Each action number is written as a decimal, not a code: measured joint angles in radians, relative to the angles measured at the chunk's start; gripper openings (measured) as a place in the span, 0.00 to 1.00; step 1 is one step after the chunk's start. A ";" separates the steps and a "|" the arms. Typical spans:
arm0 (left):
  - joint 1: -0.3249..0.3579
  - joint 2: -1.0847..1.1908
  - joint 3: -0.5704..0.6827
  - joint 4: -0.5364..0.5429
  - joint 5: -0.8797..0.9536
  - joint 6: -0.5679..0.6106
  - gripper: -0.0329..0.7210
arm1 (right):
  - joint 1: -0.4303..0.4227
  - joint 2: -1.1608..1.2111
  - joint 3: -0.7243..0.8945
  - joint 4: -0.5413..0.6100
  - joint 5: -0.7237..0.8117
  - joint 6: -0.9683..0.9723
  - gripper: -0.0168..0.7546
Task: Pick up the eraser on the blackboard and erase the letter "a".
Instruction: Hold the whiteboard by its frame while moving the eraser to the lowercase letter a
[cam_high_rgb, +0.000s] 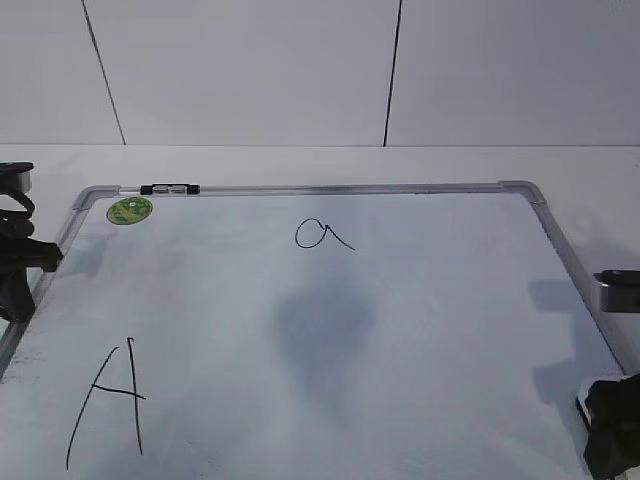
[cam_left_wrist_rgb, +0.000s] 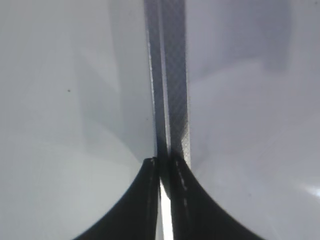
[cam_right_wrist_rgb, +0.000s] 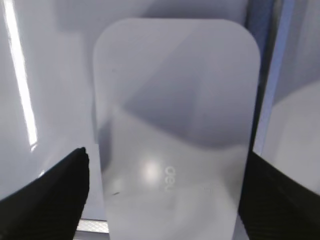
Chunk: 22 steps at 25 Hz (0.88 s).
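Note:
The blackboard (cam_high_rgb: 400, 330) lies flat on the table, a white board with a silver frame. The small letter "a" (cam_high_rgb: 322, 235) is written at its upper middle. The eraser (cam_right_wrist_rgb: 175, 125), a white oblong block with a small grey logo, fills the right wrist view. My right gripper (cam_right_wrist_rgb: 165, 170) is open, with one finger on each side of the eraser. In the exterior view it sits at the lower right corner (cam_high_rgb: 610, 430). My left gripper (cam_left_wrist_rgb: 165, 162) is shut and empty over the board's frame. In the exterior view it is at the left edge (cam_high_rgb: 18, 265).
A large capital "A" (cam_high_rgb: 108, 400) is at the board's lower left. A round green sticker (cam_high_rgb: 130, 210) and a small black-and-silver clip (cam_high_rgb: 170, 188) sit at the top left of the frame. A pale block (cam_high_rgb: 618, 292) shows at the right edge, cut off.

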 joint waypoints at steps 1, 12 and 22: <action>0.000 0.000 0.000 0.000 0.000 0.000 0.07 | 0.000 0.011 0.000 0.000 -0.002 0.002 0.90; 0.000 0.000 0.000 0.000 -0.002 0.000 0.07 | 0.002 0.033 0.000 -0.006 -0.010 0.013 0.79; 0.000 0.000 0.000 0.002 -0.004 0.000 0.07 | 0.002 0.038 -0.034 0.007 0.041 0.013 0.73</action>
